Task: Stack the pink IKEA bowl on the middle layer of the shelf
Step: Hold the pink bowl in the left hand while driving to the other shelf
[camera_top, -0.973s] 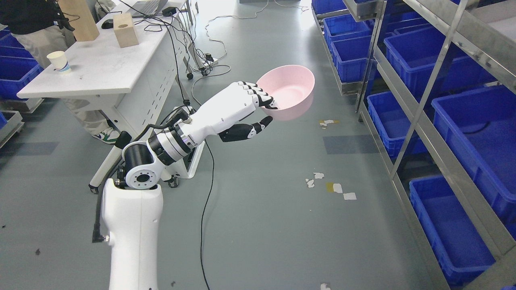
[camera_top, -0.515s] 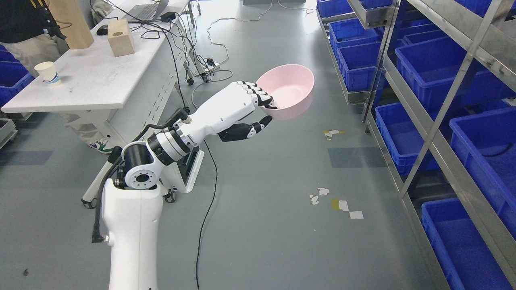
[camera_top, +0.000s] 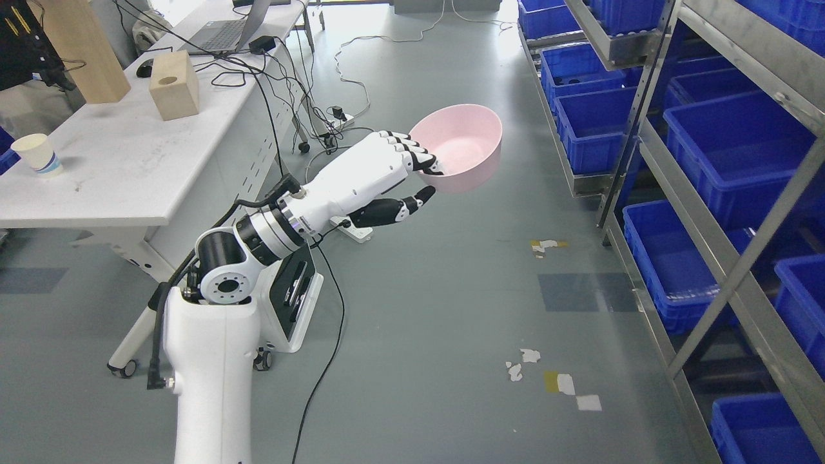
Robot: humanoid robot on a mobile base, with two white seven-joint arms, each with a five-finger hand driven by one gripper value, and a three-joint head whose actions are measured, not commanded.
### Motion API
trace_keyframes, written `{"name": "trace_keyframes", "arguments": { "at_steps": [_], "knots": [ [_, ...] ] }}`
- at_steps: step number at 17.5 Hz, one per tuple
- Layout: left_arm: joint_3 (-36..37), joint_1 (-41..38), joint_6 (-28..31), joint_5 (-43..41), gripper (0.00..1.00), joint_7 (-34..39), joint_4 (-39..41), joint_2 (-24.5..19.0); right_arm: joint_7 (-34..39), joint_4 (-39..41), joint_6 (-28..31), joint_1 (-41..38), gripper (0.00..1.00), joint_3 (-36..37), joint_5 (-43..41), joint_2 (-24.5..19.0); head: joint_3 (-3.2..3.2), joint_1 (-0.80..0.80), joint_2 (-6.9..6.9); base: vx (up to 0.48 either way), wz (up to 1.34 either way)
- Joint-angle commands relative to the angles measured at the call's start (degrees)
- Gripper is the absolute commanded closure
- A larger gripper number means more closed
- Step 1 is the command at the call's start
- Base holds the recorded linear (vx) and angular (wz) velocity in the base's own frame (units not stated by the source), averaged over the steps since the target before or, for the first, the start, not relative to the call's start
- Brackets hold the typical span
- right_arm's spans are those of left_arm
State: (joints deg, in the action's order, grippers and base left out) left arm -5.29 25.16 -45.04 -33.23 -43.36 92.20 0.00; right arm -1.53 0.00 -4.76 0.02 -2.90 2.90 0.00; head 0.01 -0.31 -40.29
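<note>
A pink bowl (camera_top: 465,145) is held up in the air over the grey floor, upright and slightly tilted. My left hand (camera_top: 420,178) is shut on its near rim, with the fingers (camera_top: 412,151) hooked inside the bowl and the thumb (camera_top: 412,202) under it. The left arm reaches in from the lower left. A metal shelf (camera_top: 722,212) with blue bins stands along the right side, well apart from the bowl. The right arm is out of view.
A white table (camera_top: 116,174) at the left carries a paper cup (camera_top: 37,154), wooden blocks (camera_top: 173,94), a laptop and cables. Cables trail over the floor. Blue bins (camera_top: 728,148) fill the shelf layers. Scraps of tape (camera_top: 554,383) lie on the floor. A person stands at far left.
The whole picture has shifted: table, floor marks and shelf slid down and outward, so the camera moved forward. The hand and bowl keep the same place in view.
</note>
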Motion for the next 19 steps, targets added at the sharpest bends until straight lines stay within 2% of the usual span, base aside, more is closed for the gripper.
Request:
{"name": "trace_keyframes", "arguments": {
  "at_steps": [1, 15, 19],
  "knots": [
    [0.28, -0.02, 0.04, 0.01, 0.93, 0.03, -0.01, -1.00, 0.03, 1.00, 0.02, -1.26, 0.00, 0.00, 0.00, 1.00, 0.00, 0.00, 0.00, 0.397, 0.12],
    [1.77, 0.06, 0.04, 0.01, 0.93, 0.03, -0.01, -1.00, 0.03, 1.00, 0.02, -1.26, 0.00, 0.00, 0.00, 1.00, 0.00, 0.00, 0.00, 0.302, 0.04],
    [5.28, 0.15, 0.04, 0.01, 0.93, 1.17, -0.09, -1.00, 0.03, 1.00, 0.02, -1.26, 0.00, 0.00, 0.00, 1.00, 0.00, 0.00, 0.00, 0.175, -0.10]
  ]
}}
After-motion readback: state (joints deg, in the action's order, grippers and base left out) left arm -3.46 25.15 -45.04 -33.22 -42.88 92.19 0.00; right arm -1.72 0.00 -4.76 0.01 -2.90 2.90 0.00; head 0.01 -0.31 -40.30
